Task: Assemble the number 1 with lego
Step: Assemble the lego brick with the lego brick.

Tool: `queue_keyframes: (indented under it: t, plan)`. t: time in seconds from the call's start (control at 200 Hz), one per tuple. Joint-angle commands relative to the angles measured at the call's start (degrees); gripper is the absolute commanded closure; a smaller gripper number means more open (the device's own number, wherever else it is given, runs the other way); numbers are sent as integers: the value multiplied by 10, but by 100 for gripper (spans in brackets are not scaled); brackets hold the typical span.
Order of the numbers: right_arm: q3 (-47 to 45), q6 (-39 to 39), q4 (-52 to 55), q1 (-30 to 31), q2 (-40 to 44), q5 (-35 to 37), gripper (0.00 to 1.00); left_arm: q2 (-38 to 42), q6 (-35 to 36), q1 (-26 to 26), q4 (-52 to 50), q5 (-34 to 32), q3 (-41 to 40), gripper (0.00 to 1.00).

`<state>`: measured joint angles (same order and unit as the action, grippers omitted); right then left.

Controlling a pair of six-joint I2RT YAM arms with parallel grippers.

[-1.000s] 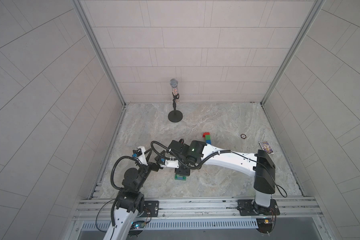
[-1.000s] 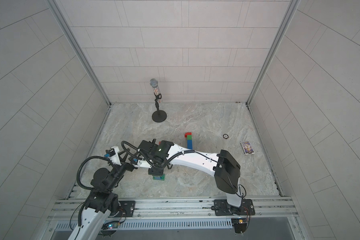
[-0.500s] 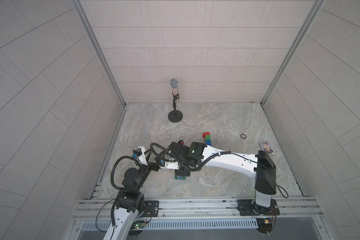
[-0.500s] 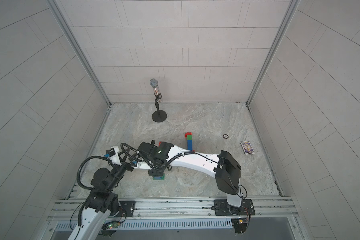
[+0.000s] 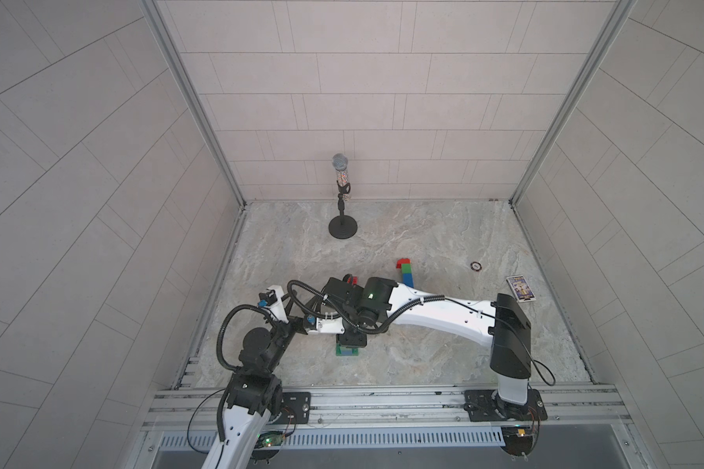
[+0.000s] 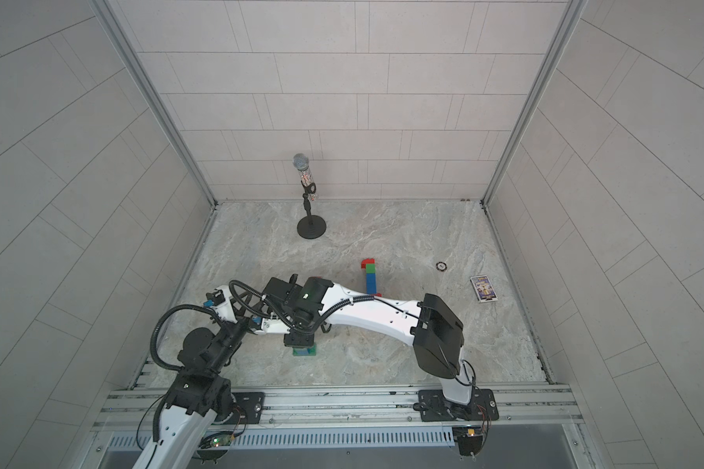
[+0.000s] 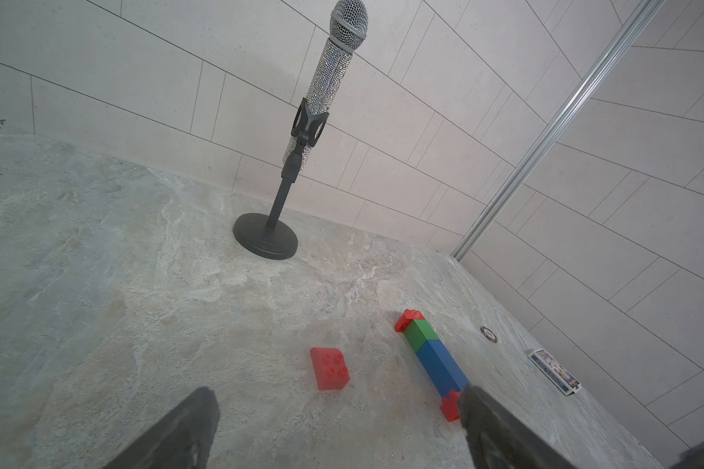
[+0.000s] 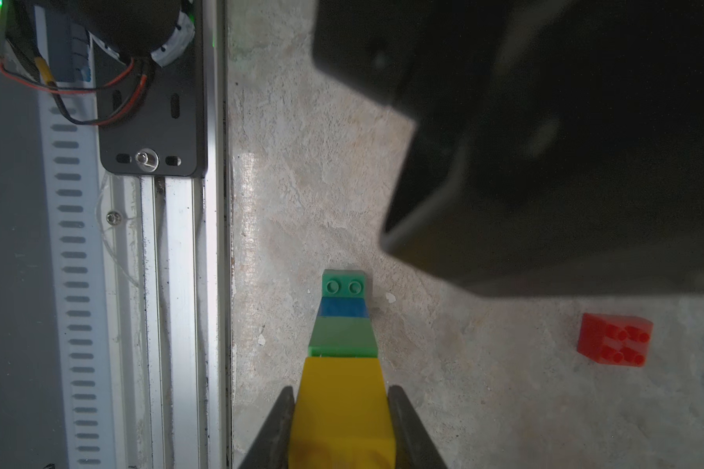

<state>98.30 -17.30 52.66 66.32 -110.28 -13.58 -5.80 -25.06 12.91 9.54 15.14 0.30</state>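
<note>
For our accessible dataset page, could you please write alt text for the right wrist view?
The right gripper is shut on a yellow brick that tops a stack of green, blue and green bricks on the marbled table. A loose red brick lies apart from it, and a dark blurred shape hides one corner.

A small tower (image 5: 348, 350) stands up straight near the front rail (image 8: 179, 284). On top is a yellow brick (image 8: 342, 402). Under it come a green brick (image 8: 342, 337), a blue brick (image 8: 343, 307) and a wider green base (image 8: 344, 284). The right gripper (image 8: 341, 392) pinches the yellow brick on both sides. A red brick (image 7: 329, 368) sits alone, bumps up. Farther back a bar (image 7: 431, 353) lies flat on its side: red, green, blue, red.
</note>
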Motion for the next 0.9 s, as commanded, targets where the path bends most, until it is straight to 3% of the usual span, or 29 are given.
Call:
queue_keyframes:
  t: [0.0, 0.48, 0.896]
  plan:
    - [-7, 8, 52, 4, -40, 2, 100, 2, 2, 0, 17, 8, -11, 0]
    - [-69, 11, 24, 2, -36, 8, 100, 4, 2, 0, 14, 8, -11, 0]
    - [-36, -2, 57, 3, -56, 11, 100, 1, 1, 0, 15, 5, -11, 0]
